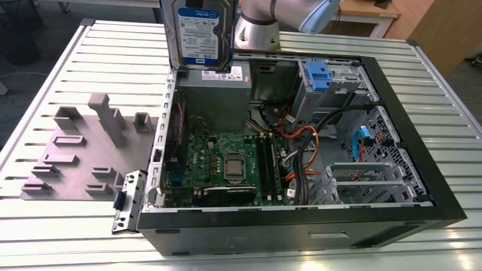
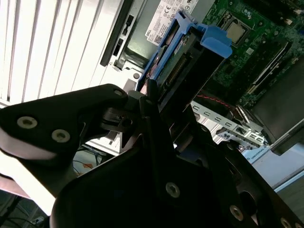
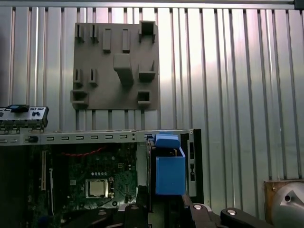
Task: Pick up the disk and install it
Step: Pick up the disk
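Exterior view has the disk [image 1: 200, 31] high up and on edge, label facing the camera, hanging in the air above the power-supply box [image 1: 214, 93] at the far end of the open case [image 1: 301, 231]. In the second wrist view my claw [image 2: 164, 107] is pinched on the disk's near end. The pads themselves are hidden behind dark metal, so I take the hold as firm without being able to see how deep it is.

That is my first worry. A shallow pinch on a smooth metal body could let the disk slide out, and it would land on the power-supply box or the motherboard [image 1: 226, 164] below. The blue side rails are plastic and stand proud, so I judge they could catch on the case's lip or rack crooked in a bay if the disk goes in tilted. The orange and black cables [image 1: 301, 135] are draped across the middle of the case, close to the bays, and could snag a corner or be crushed.

The case lies on its side on the slatted surface [image 1: 68, 237]. It holds the power-supply box, the motherboard, the cables, a bay with a blue latch [image 1: 318, 76] at the far side and a bare metal cage [image 1: 362, 178] nearer the camera. To the exterior view's left, apart from the case, lies a grey fixture plate [image 1: 75, 152]. I see nothing in its pockets.
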